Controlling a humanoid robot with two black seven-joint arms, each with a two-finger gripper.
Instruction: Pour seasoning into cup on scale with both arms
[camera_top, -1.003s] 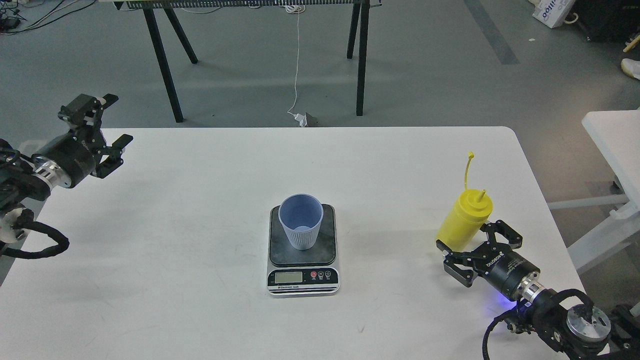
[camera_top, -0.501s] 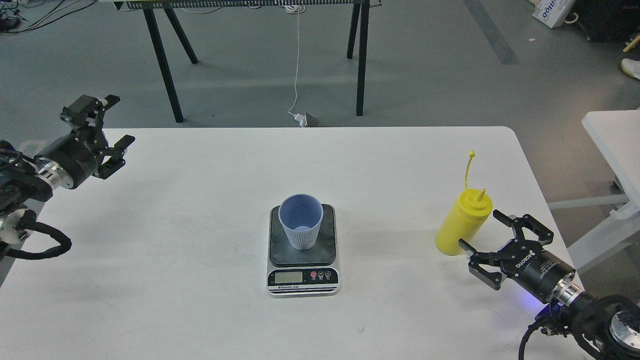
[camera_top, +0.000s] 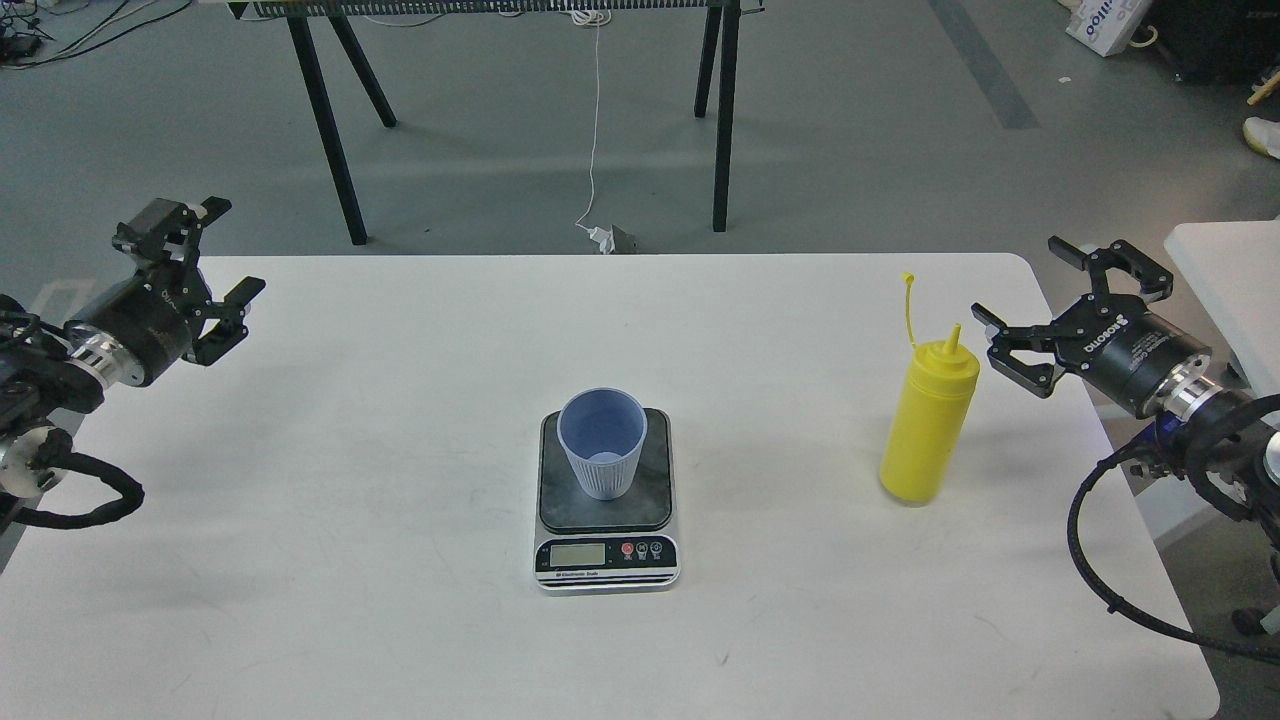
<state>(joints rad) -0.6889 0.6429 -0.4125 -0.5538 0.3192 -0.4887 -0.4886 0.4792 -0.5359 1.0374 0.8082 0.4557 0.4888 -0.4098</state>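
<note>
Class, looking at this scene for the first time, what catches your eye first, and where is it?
The bright yellow seasoning bottle stands upright on the right of the white table. At the centre, a light-blue cup sits on the scale. An open black hand waits at each side: left hand, right hand.

White lettering is printed along the body of the right gripper (camera_top: 1060, 312); it appears to read "ROBOTIQ", seen upside down. Similar white lettering is carried on the body of the left gripper (camera_top: 220, 255), but it is too small to be read. A line of dark print is found on the silver front of the scale (camera_top: 605, 560), below its display; it cannot be made out.
</note>
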